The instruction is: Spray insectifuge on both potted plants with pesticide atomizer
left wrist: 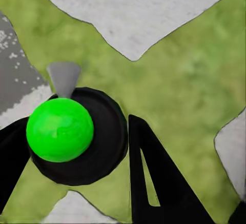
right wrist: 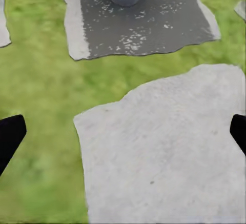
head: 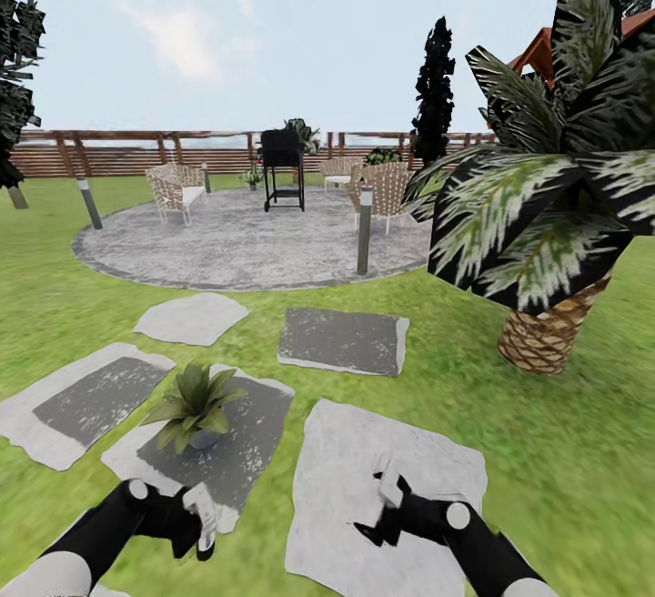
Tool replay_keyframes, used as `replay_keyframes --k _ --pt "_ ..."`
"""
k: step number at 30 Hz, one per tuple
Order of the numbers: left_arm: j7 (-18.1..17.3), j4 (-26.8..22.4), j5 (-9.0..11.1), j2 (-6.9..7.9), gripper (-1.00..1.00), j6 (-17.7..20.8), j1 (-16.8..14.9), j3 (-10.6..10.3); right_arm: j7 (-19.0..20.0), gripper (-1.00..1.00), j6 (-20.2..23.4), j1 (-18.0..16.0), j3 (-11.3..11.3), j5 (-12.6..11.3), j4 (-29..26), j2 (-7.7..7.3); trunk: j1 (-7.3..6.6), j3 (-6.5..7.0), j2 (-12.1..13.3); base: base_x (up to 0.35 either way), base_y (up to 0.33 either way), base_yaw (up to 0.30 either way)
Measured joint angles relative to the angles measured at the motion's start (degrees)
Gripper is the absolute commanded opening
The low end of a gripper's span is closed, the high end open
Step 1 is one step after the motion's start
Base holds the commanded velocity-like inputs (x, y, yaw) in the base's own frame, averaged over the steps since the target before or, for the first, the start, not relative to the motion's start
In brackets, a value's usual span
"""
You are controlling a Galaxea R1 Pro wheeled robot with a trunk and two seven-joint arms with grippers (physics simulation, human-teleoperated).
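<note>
Fingers (left wrist: pixel 159 183) of your left gripper (left wrist: pixel 72 167) clamp the pesticide atomizer (left wrist: pixel 77 134); your right gripper (right wrist: pixel 123 131) is spread, holding nothing.

One potted plant (head: pixel 196 404) sits on a grey stepping slab (head: pixel 238 460) just ahead of the atomizer, lawn (head: pixel 455 397) around it.

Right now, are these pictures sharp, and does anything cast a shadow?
Head view: flat, even daylight; the potted plant throws no clear shadow on its slab, and the palm looks coarse and smeared. Left wrist view: a green ball fairly sharp, grass soft. Right wrist view: lawn blurry, no glare.
</note>
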Motion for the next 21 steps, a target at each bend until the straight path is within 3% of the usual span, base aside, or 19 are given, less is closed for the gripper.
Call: replay_keyframes --k 4,6,8,12,14,15,17,19,21 --pt "1.74 -0.06 0.00 -0.26 -1.00 6.60 0.01 2.23 -13.69 1.00 -0.41 0.04 -5.14 -0.07 10.14 -0.67 0.00 0.00 0.00 0.000 0.000 0.000" --pt "1.85 -0.33 0.65 -0.35 -1.00 10.55 0.01 2.62 -23.99 1.00 -2.65 0.11 -7.75 0.09 15.41 -1.21 0.00 0.00 0.00 0.000 0.000 0.000" --pt "1.81 -0.70 1.78 -0.34 -1.00 14.71 -0.02 2.66 -31.33 1.00 -7.15 0.47 -8.48 0.10 17.85 -1.46 0.00 0.00 0.00 0.000 0.000 0.000" --pt "1.68 -0.93 3.48 -0.37 -1.00 21.20 -0.31 2.47 -40.70 1.00 -13.08 2.87 -9.07 -0.46 19.83 -1.51 0.00 0.00 0.00 0.000 0.000 0.000" --pt "1.58 -0.96 3.89 -0.39 -1.00 26.60 -0.79 2.39 -44.74 1.00 -14.58 4.16 -9.28 -0.60 20.23 -1.52 0.00 0.00 0.00 0.000 0.000 0.000" --pt "1.55 -1.04 4.00 -0.41 -1.00 30.81 -0.93 2.26 -45.70 1.00 -14.87 4.53 -9.31 -1.37 20.33 -1.55 0.00 0.00 0.00 0.000 0.000 0.000" --pt "1.56 -1.11 4.15 -0.46 -1.00 34.56 -1.16 2.12 -46.12 1.00 -14.98 4.73 -9.33 -3.92 20.41 -1.56 0.00 0.00 0.00 0.000 0.000 0.000" --pt "1.54 -1.09 4.12 -0.43 -1.00 37.17 -1.75 1.97 -46.29 1.00 -15.01 4.85 -9.36 -9.95 20.39 -1.62 0.00 0.01 0.00 0.000 0.000 0.000" --pt "1.50 -1.04 4.08 -0.42 -1.00 38.48 -3.23 1.88 -46.37 1.00 -15.05 4.87 -9.35 -14.48 20.40 -1.67 0.00 0.01 0.00 0.000 0.000 0.000"
